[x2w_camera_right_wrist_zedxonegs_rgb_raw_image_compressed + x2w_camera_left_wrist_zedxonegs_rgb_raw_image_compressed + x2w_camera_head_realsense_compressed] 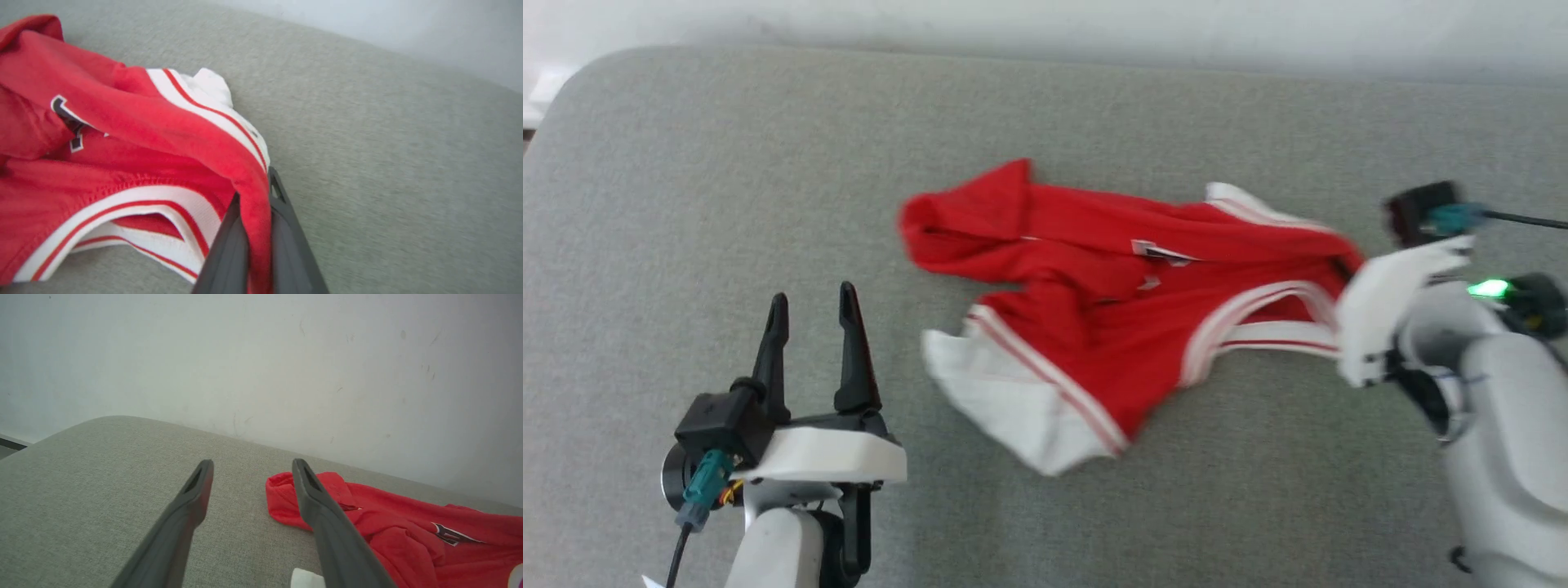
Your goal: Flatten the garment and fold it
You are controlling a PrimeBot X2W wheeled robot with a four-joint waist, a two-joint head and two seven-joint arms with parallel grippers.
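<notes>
T-shirt (pixel 1111 310), red and crumpled, lies on a grey fabric surface (pixel 686 163) between the two claws. It touches the right claw and is apart from the left one.

The right claw (pixel 255 188) is pressed together on a red fold at the shirt's right-hand edge. In the right wrist view the cloth runs up between the two dark fingers (pixel 229 245) and drapes over their tips. To the left of this claw a white band with thin red stripes (pixel 122 208) curves across the fabric. Farther left is part of a dark print outlined in white (pixel 67 118).

The left claw (pixel 814 292) stands spread wide and holds nothing, with bare grey surface between its fingers. A white sleeve end (pixel 1013 408) lies near its right side without touching it. In the left wrist view the shirt's bunched red end (pixel 282 498) sits just past the right fingertip, partly behind that finger. A pale wall (pixel 261 355) rises beyond.
</notes>
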